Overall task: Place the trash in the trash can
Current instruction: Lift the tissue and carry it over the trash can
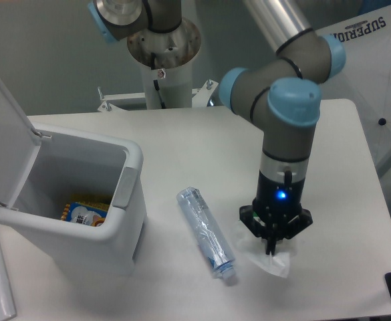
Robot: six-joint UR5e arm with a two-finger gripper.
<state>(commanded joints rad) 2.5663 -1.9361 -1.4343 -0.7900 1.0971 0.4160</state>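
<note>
Above the white counter [182, 144], front right: one crumpled translucent wrapper [270, 261], hanging directly beneath the gripper [273, 249]; jaws drawn narrow and pointing straight down onto the wrapper's upper edge, holding it. Just left of it: one crushed clear bottle [206, 231] with blue-white label, lying on its side, cap end toward the front edge, apart from the wrapper. Further left: white trash can [129, 221], lid [3, 140] swung up and open at the far left, grey tab [123, 187] on the side facing the bottle; inside, a yellow-and-blue packet [83, 212]. The bottle lies between wrapper and can. Behind: arm base column [163, 63]. Right rear: white cloth [365, 73] printed "SUPERIOR"
</note>
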